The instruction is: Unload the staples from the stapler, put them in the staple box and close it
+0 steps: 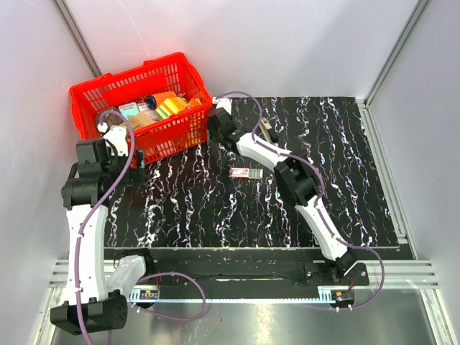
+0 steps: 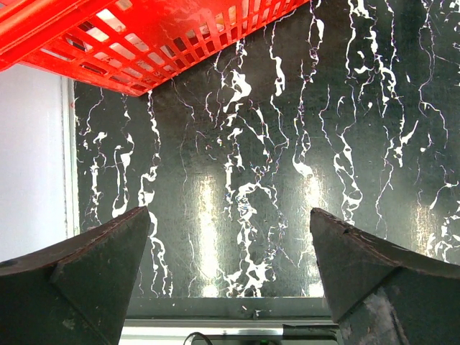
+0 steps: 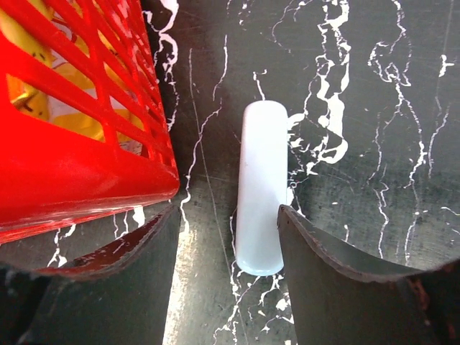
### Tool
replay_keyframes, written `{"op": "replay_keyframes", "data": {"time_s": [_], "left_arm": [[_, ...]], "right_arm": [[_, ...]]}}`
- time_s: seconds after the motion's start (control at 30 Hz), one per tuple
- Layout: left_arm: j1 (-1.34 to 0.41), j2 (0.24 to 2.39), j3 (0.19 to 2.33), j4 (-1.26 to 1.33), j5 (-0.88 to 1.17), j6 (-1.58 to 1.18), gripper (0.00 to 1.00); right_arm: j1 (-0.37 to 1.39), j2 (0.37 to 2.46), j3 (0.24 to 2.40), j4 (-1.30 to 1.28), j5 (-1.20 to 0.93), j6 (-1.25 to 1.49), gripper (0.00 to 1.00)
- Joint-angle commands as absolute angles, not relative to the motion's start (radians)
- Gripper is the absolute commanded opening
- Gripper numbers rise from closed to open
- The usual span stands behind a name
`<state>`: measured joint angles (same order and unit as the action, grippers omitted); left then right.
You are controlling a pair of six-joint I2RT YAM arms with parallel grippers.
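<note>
Right gripper (image 3: 226, 215) open over pale bar (image 3: 262, 187), left gripper (image 2: 230, 215) open, stapler (image 1: 267, 131) lying apart

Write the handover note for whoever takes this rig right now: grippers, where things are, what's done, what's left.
Left gripper: open, empty, over bare table near the red basket.
Right gripper: open, beside the basket. A pale bar lies on the table between its fingers, not gripped.
Stapler: probably the small grey thing by the right arm in the top view, partly hidden. Neither gripper holds it.
Red-and-white box: mid-table.
Done: nothing that shows.
Left: grasp the stapler, open it, take the staples out.
</note>
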<state>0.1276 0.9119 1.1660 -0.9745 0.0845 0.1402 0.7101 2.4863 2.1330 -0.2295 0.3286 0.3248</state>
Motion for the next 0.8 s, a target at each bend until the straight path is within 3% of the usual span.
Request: {"op": "replay_keyframes", "data": {"time_s": [0.0, 0.23, 0.53, 0.77], "left_arm": [[0.138, 0.902, 1.192, -0.945, 0.118, 0.153, 0.99], [0.14, 0.902, 1.18, -0.946, 0.144, 0.15, 0.99], [0.14, 0.887, 1.198, -0.962, 0.149, 0.149, 0.99], [0.138, 0.874, 1.195, -0.966, 0.15, 0.153, 0.99]], "right_arm": [[0.732, 2.507, 2.165, -0.242, 0.409, 0.281, 0.61], [0.732, 2.408, 1.979, -0.129, 0.445, 0.261, 0.64], [0.733, 2.421, 1.973, -0.12, 0.419, 0.268, 0.64], [0.732, 2.402, 1.968, -0.089, 0.448, 0.229, 0.74]]}}
